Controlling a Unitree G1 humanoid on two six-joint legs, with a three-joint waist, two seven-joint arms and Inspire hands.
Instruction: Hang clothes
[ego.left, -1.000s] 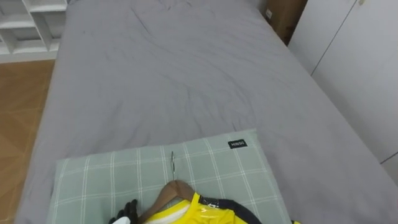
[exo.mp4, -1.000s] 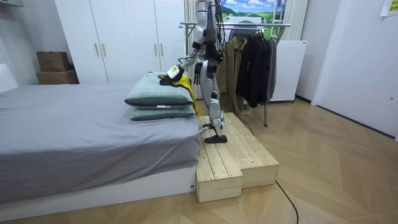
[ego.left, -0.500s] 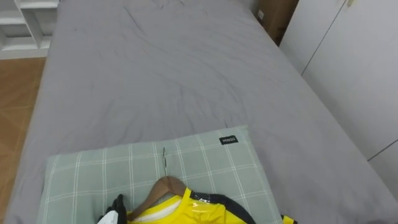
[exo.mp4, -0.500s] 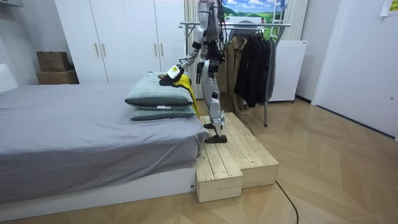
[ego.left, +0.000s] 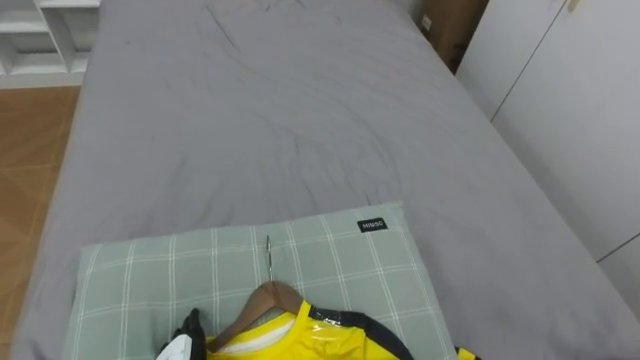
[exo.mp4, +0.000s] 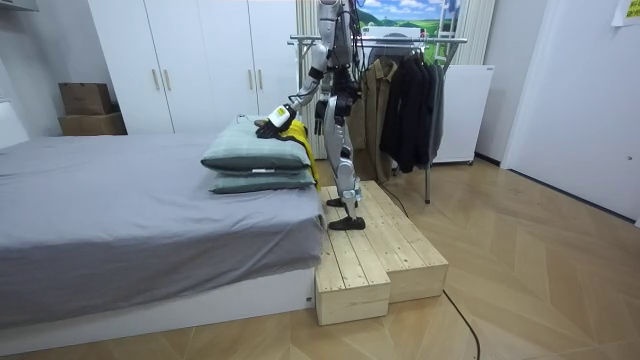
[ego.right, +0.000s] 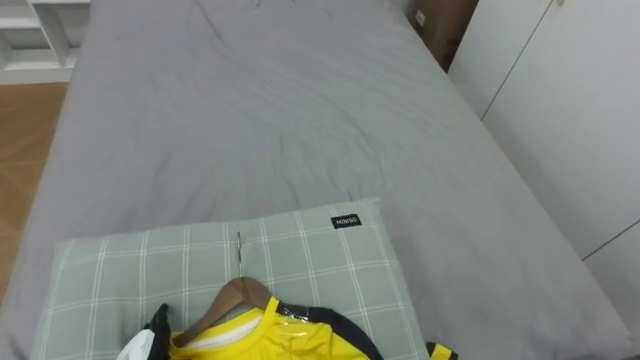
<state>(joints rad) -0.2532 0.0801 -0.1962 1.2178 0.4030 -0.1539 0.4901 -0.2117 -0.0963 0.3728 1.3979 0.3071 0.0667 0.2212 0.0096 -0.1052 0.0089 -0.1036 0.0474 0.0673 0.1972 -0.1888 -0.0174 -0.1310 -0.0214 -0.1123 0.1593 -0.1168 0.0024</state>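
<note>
Through my left eye, my left hand (ego.left: 186, 332) comes in at the lower left. It lies at the near edge of the green checked pillow (ego.left: 150, 275), right beside the left shoulder of the wooden hanger (ego.left: 262, 303). The picture's edge cuts my fingers, so I cannot tell whether they are clamped on it. The yellow shirt (ego.left: 300, 340) sits on the hanger at that same edge, and the hook points up the grey bed (ego.left: 280, 120). My right eye gives the same. The room view adds my stance: on a wooden platform (exo.mp4: 370, 255) at the bed's end. My left arm stretches over the pillow, which lies on a second pillow (exo.mp4: 260, 183). The shirt drapes down their end, and a clothes rack (exo.mp4: 440, 41) of dark coats (exo.mp4: 408, 100) stands behind me.
</note>
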